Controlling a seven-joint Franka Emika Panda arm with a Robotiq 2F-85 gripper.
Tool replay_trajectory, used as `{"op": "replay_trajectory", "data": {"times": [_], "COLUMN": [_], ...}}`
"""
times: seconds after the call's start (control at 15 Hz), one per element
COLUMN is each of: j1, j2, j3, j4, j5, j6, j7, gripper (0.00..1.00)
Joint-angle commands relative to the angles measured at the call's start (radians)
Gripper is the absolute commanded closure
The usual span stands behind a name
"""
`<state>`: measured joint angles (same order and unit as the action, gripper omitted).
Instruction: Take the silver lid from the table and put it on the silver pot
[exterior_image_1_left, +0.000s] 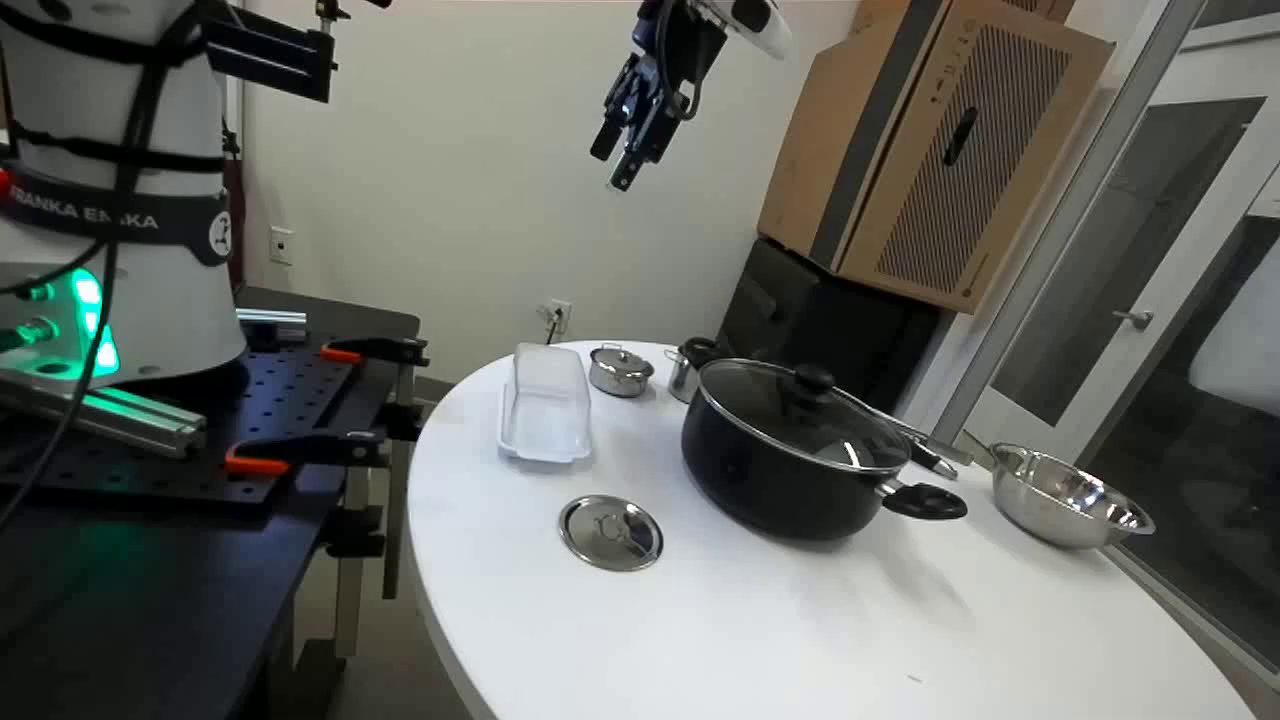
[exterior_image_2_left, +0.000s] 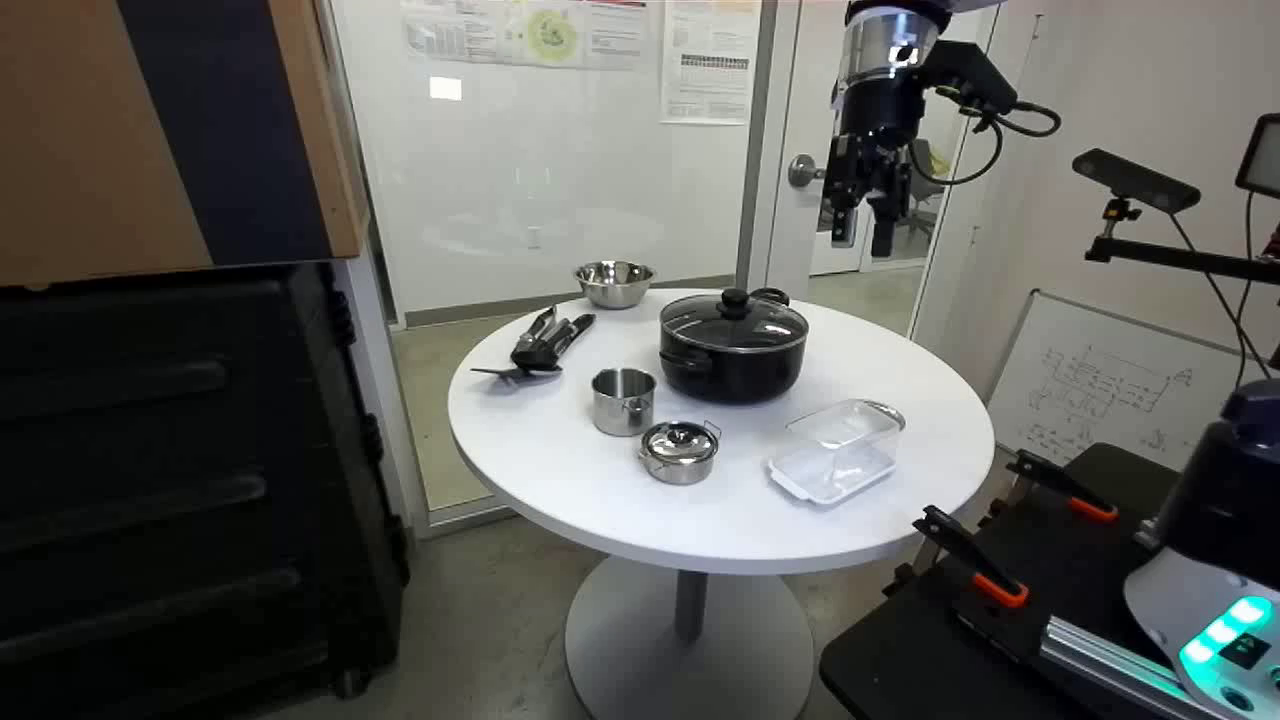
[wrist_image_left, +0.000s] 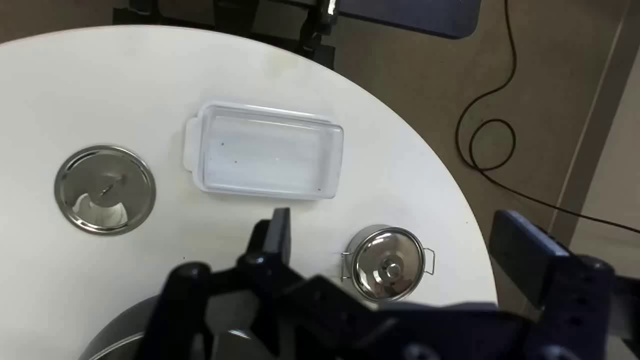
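The silver lid (exterior_image_1_left: 611, 533) lies flat on the white table in front of the black pot. It also shows at the left in the wrist view (wrist_image_left: 105, 190); it shows only partly in the exterior view with the whiteboard. An open silver pot (exterior_image_2_left: 623, 402), with no lid on it, stands beside a smaller silver pot (exterior_image_2_left: 680, 453) that has its own lid on. The open pot is partly hidden behind the black pot's handle in an exterior view (exterior_image_1_left: 683, 377). My gripper (exterior_image_1_left: 612, 168) is high above the table, open and empty. In the wrist view the small lidded pot (wrist_image_left: 387, 265) appears between its fingers.
A large black pot (exterior_image_1_left: 790, 470) with a glass lid stands mid-table. A clear plastic container (wrist_image_left: 270, 155) lies between the silver lid and the small lidded pot. Black utensils (exterior_image_2_left: 545, 345) and a steel bowl (exterior_image_2_left: 614, 285) are on the table too. Clamps (exterior_image_2_left: 970, 560) edge the robot's bench.
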<state>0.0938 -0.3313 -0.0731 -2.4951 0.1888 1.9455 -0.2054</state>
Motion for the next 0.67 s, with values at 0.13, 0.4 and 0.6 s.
{"op": "replay_trajectory", "data": {"times": [0.13,0.4,0.6], "j1": [-0.042,-0.143,-0.232], "j2": [-0.005,-0.005,0.036], "j3": [0.008,-0.002,-0.015], "j4": [-0.014,-0.091,-0.147], "j5": [-0.011,-0.149,-0.266], "j6": [0.019,0.254,0.4], "j7": [0.005,0.093,0.198], "gripper": [0.0,0.0,0.0]}}
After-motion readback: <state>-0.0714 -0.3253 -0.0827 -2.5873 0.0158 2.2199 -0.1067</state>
